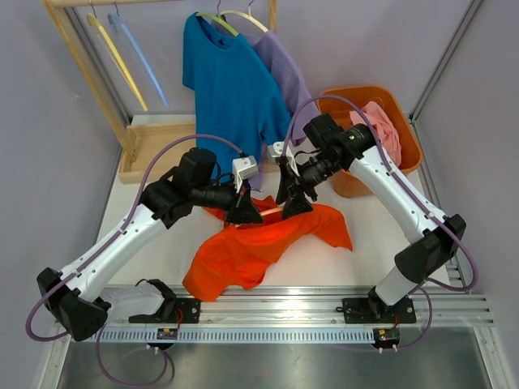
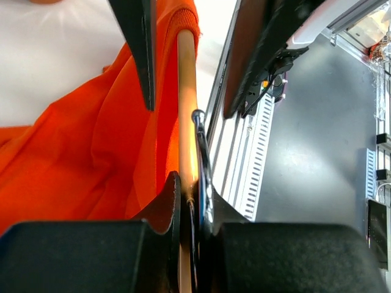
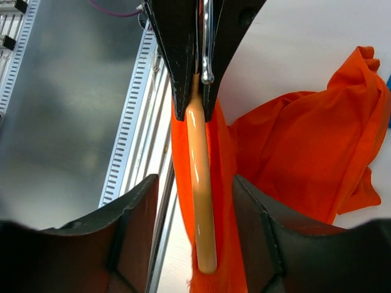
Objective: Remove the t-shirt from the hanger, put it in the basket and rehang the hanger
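**Orange t-shirt [image 1: 259,243] still threaded on its hanger [image 3: 198,159], mid-worktop [image 1: 162,251] toward the near edge**

Left gripper [image 1: 243,215] is pinched tight on the hanger at its neck, just beside the metal hook [image 3: 208,43]. The shirt trails from there in a loose heap — light and limp, likely to drape and slide rather than hold any shape. The hanger looks stiff and smooth, so the cloth should slip along it. Right gripper [image 1: 292,207] has its jaws wide, either side of the hanger's arm end, gripping nothing. Best hold, I judge, is a pinch of the shoulder or collar fabric by that tip — not the rod.
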Robot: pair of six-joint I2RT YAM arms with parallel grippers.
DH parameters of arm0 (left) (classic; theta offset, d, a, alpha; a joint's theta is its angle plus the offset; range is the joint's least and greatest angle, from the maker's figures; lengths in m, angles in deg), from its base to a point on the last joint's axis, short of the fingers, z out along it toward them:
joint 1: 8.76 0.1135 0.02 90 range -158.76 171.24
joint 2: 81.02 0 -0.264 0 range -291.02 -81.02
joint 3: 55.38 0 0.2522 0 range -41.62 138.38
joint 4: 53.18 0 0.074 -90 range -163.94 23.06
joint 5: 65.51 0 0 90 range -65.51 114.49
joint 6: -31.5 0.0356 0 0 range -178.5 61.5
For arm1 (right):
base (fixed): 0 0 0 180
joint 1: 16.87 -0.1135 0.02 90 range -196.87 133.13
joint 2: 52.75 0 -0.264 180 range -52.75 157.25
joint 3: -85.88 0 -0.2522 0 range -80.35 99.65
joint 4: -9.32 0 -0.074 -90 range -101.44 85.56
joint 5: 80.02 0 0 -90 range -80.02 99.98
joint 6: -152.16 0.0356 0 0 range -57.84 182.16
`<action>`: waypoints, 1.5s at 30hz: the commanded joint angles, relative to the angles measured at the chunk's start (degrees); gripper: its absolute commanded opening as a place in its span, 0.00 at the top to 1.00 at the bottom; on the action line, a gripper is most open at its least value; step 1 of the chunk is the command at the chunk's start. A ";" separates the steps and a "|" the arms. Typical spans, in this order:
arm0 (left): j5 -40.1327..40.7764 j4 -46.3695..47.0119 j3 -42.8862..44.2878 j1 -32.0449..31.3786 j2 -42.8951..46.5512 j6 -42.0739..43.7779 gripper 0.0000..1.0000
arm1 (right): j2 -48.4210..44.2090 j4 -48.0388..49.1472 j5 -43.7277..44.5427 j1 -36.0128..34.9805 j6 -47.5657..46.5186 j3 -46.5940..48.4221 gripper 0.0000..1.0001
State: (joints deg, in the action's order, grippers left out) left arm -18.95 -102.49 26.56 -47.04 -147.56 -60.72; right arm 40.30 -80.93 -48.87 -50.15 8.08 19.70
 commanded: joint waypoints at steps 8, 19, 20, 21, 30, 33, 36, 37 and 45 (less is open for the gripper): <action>4.41 4.08 -2.17 0.93 4.05 -4.46 1.00 | -0.07 4.06 2.25 1.90 10.57 9.20 0.35; 19.51 10.32 -2.97 5.06 7.66 -17.80 1.00 | -3.14 11.16 3.02 6.91 23.39 5.79 0.35; 20.32 11.28 -2.79 5.06 7.74 -18.69 1.00 | -4.45 12.93 3.82 6.91 27.41 4.64 0.35; 21.28 11.64 -2.62 5.06 7.66 -19.66 1.00 | -5.16 14.94 4.96 7.00 30.33 3.41 0.36; 24.37 15.60 0.37 5.06 4.41 -31.61 1.00 | -7.54 35.70 31.89 5.25 61.62 -6.71 0.38; 24.28 16.83 0.46 4.97 3.88 -33.20 1.00 | -7.19 39.64 37.13 4.89 67.17 -7.06 0.38; 24.10 17.27 0.46 4.97 3.53 -33.90 1.00 | -7.10 42.12 37.23 4.45 69.72 -7.59 0.39; 23.93 17.62 0.29 4.97 3.44 -33.99 1.00 | -6.92 42.82 37.23 3.93 70.08 -7.42 0.39; 24.28 17.80 -0.16 4.97 3.61 -34.17 1.00 | -2.79 40.28 36.70 2.52 72.89 -4.86 0.43</action>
State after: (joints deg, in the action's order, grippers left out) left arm 4.80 -91.23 23.90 -42.08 -144.57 -93.66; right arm 36.39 -41.92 -13.50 -46.78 78.19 12.85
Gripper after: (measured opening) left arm 0.079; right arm 0.579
